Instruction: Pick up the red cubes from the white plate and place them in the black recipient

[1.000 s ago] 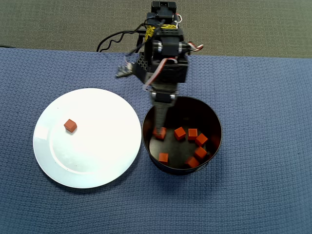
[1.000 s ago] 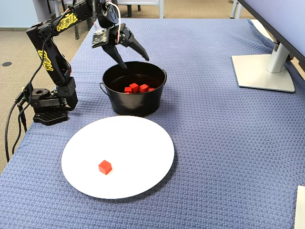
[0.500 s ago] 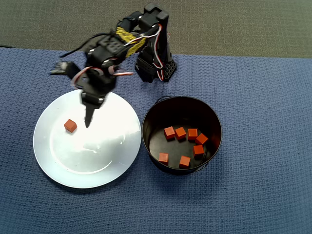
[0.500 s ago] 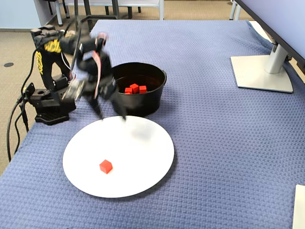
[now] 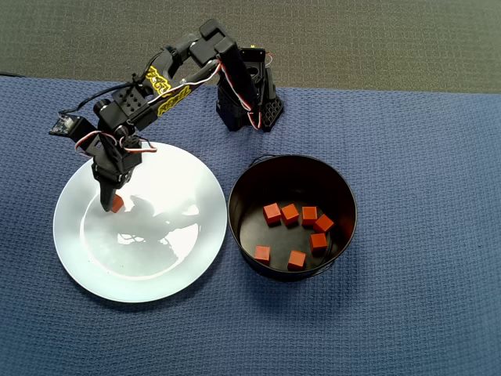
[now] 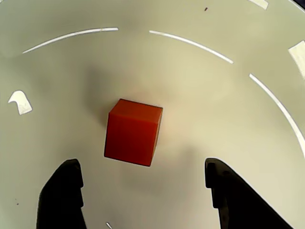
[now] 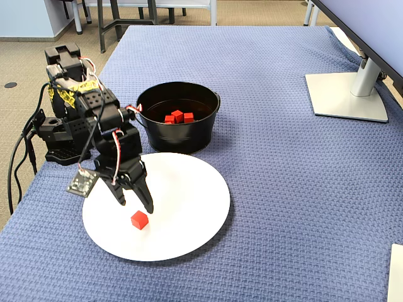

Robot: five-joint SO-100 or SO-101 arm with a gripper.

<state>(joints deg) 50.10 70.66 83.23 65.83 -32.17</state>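
One red cube [image 5: 117, 204] lies alone on the white plate [image 5: 156, 258], at its left part in the overhead view. My gripper [image 5: 108, 200] hovers right over it, open and empty. In the wrist view the cube [image 6: 133, 132] sits just ahead of the gap between the two black fingers [image 6: 64, 195], untouched, and the gripper [image 6: 143, 172] is wide open. In the fixed view the gripper [image 7: 135, 206] points down just above the cube [image 7: 140, 219] on the plate [image 7: 189, 201]. The black recipient [image 5: 344, 205] stands right of the plate and holds several red cubes [image 5: 290, 214]; it also shows in the fixed view [image 7: 182, 138].
The arm's base [image 5: 249, 98] stands behind the plate and pot on a blue woven cloth [image 5: 423, 157]. A monitor stand [image 7: 346, 94] is at the far right in the fixed view. The table edge and cables [image 7: 16, 163] are at the left there.
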